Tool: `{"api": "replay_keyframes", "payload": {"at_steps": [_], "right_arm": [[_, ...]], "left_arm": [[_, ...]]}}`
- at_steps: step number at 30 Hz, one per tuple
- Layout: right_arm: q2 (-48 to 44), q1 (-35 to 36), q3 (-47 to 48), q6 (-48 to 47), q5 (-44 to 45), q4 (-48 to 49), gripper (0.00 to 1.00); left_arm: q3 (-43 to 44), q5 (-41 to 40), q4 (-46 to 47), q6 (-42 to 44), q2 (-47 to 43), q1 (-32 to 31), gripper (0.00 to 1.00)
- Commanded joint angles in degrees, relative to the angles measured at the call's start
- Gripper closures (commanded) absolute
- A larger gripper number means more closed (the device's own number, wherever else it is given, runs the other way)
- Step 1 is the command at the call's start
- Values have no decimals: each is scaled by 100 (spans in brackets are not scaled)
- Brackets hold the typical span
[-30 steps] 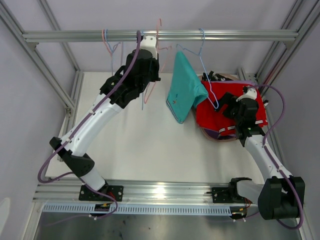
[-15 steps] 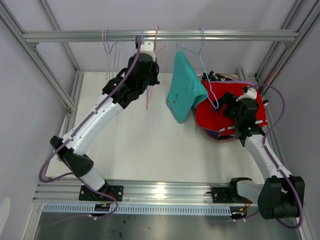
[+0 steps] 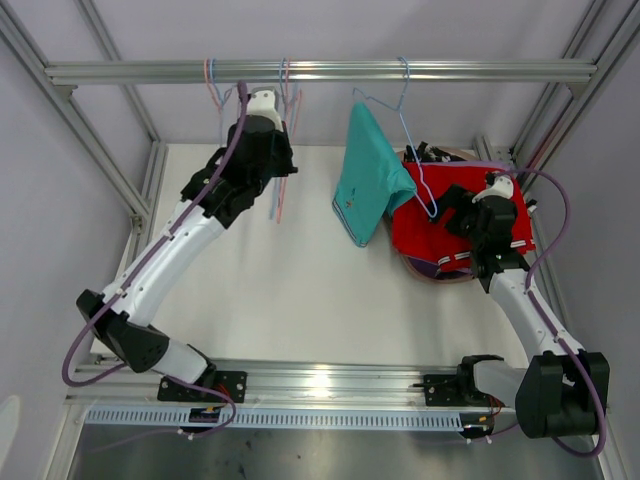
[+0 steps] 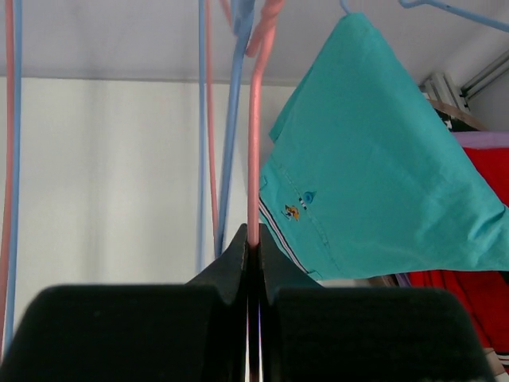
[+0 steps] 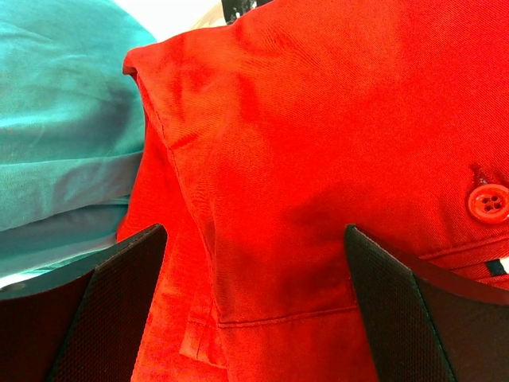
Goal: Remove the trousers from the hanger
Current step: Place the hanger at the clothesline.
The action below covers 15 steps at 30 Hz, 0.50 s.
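Your left gripper (image 4: 253, 243) has its two fingers pressed together with no gap showing, pinching the thin wire of a pink hanger (image 4: 254, 143) that rises straight up from between the tips. Just to the left of that wire, close beside the fingers, a bare blue hanger wire (image 4: 231, 135) runs up alongside it, and further left, well apart from the fingers, two more bare wires hang at the edge of the wrist view. To the right of the left fingers and a little above them hang the teal trousers (image 4: 374, 159), draped over a blue hanger (image 3: 405, 100) on the metal rail (image 3: 480, 70); their striped band and small emblem sit nearest your fingertips. Your right gripper (image 5: 254, 231) is spread wide, one finger at each lower corner of its wrist view, with nothing clamped between them. The red trousers (image 5: 318, 119) fill the space between and ahead of those fingers, lying crumpled on the pile on the table (image 3: 300, 290), with a red button (image 5: 487, 203) just above the right-hand finger. Whether the pads touch the red cloth, you cannot tell from these views. The hanging teal cloth lies beyond the left-hand finger of the right gripper, touching the red trousers' edge.
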Motion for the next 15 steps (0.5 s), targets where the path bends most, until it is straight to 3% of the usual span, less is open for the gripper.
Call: {"api": "replay_keyframes", "payload": {"at_steps": [1,15], "right_arm": [[156,-8,-35,73,-200,-169,3],[174,-8,-18,29,-209,-204,3]], "left_arm": [[-195,385,123,-284,-504,366,100],[-951,1044,263,-513,-1217,1316,100]]}}
